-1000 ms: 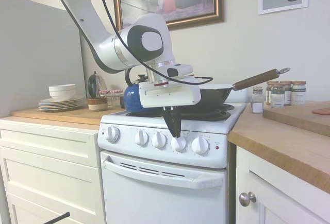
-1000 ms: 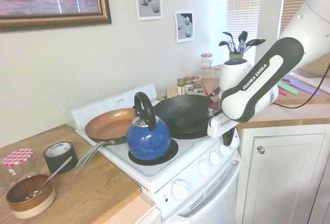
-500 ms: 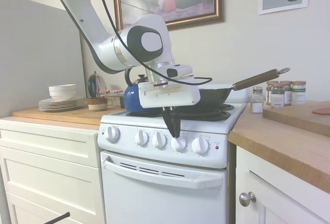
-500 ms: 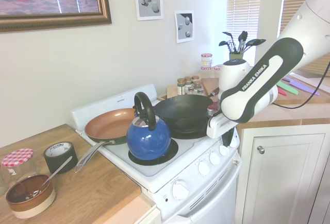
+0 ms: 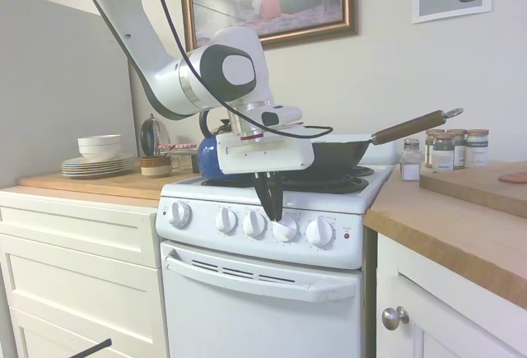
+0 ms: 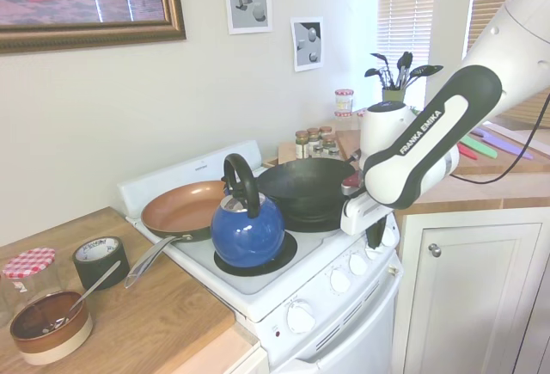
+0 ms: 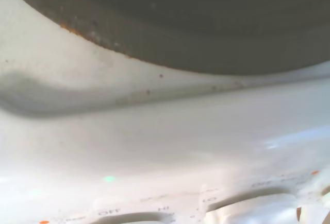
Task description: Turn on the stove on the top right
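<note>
the stove stands between white cabinets and a wood counter, with 5 knobs along its front panel. the gripper hangs just above the 4th knob from the left, fingers pinched together and holding nothing. risk: closed fingers cannot seize the knob, and a slight sideways drift could turn its neighbour and so light the wrong burner.
</note>
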